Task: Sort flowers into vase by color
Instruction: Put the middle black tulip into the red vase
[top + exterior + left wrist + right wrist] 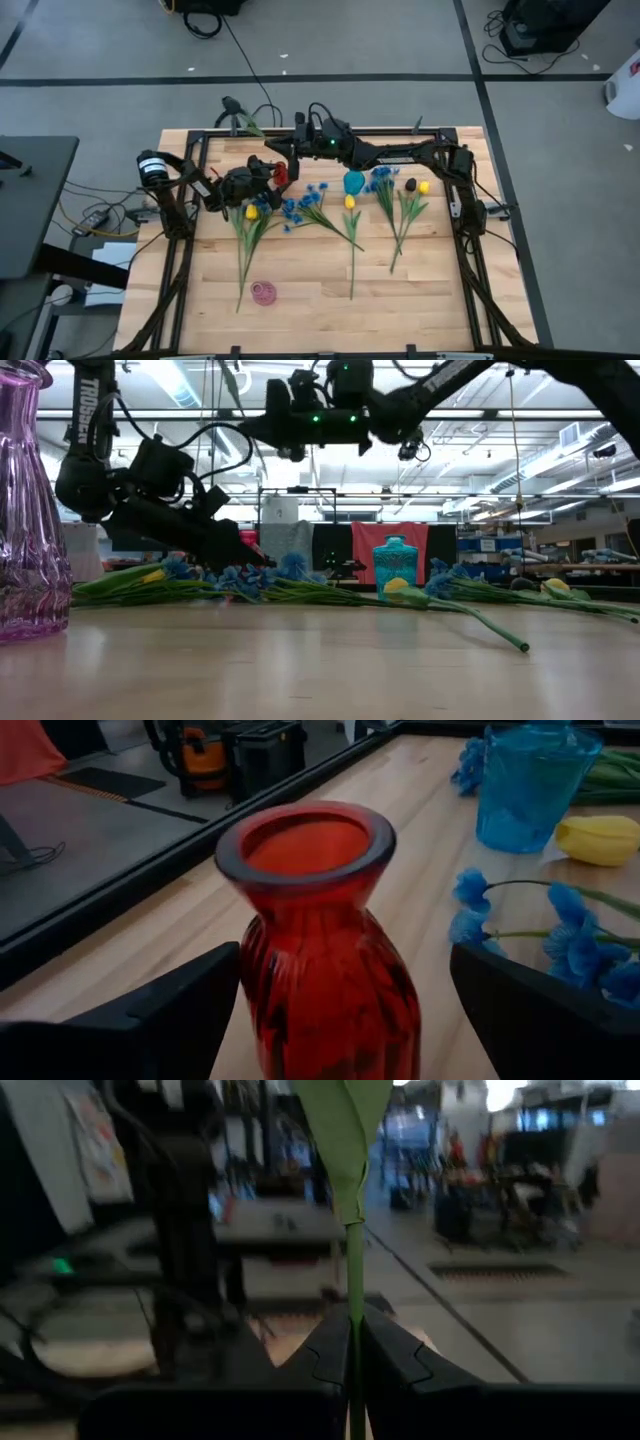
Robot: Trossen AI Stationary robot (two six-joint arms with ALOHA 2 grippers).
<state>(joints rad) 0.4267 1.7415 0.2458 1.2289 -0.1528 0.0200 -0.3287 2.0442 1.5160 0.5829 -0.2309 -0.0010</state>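
Nearest the low cam: pink glass vase point(28, 510), upright on the table point(320, 275), nothing visible inside; seen from above as a small pink ring point(263, 293) near the front edge, apart from the flowers

Three vases counted: pink, red, blue. Red vase point(325, 970) upright, mouth dark, can't tell if anything's in it; sits between the wide-open fingers point(150, 1020) of the left gripper point(270, 178), no contact visible. Blue vase point(354, 182) upright mid-table at the back, w/ flower heads just beside it; contents can't be made out

Right gripper point(355, 1345) shut tight on a thin green stem point(355, 1280), held up off the table at the back edge; stem w/ leaf also shows in the high view point(250, 125); blossom colour not visible

Flowers on the table point(350, 215) lie in a row across the middle, stems toward the front: approx 4 blue bunches point(385, 180), 3 yellow tulips point(350, 202), 1 dark tulip point(410, 185)
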